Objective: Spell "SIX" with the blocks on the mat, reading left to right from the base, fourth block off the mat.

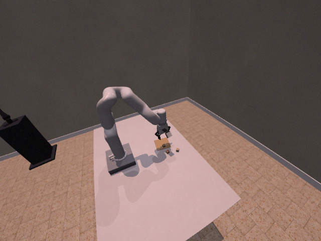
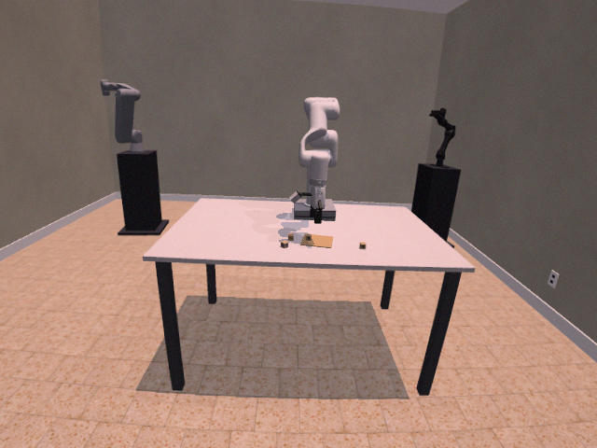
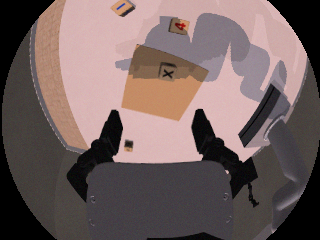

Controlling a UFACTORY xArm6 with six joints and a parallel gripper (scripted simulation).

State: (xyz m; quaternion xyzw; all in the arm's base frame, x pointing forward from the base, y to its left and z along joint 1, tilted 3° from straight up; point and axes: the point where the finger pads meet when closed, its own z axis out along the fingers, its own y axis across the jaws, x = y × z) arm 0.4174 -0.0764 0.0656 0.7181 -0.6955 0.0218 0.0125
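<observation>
The orange mat (image 1: 158, 141) (image 2: 325, 243) (image 3: 155, 105) lies flat on the table. The X block (image 1: 163, 145) (image 2: 308, 237) (image 3: 168, 73) lies on it near one edge, its black X face up. A block with a red mark like a "4" (image 1: 167, 151) (image 2: 290, 237) (image 3: 179, 26) lies off the mat beside that edge. A block with a blue bar, like an I (image 1: 177, 149) (image 2: 284, 244) (image 3: 123, 7), lies farther off. A fourth block (image 2: 362, 245) (image 3: 128, 145) lies off the opposite side; its letter is unreadable. My gripper (image 1: 163, 135) (image 2: 317, 220) (image 3: 157, 118) is open and empty above the table.
The white table (image 1: 165, 192) (image 2: 231, 248) carries the robot's base (image 1: 120, 160) (image 2: 301, 210). The arm's shadow falls across part of the mat, the X block and the tabletop. Dark pedestals (image 1: 28, 142) (image 2: 139, 192) stand away from the table.
</observation>
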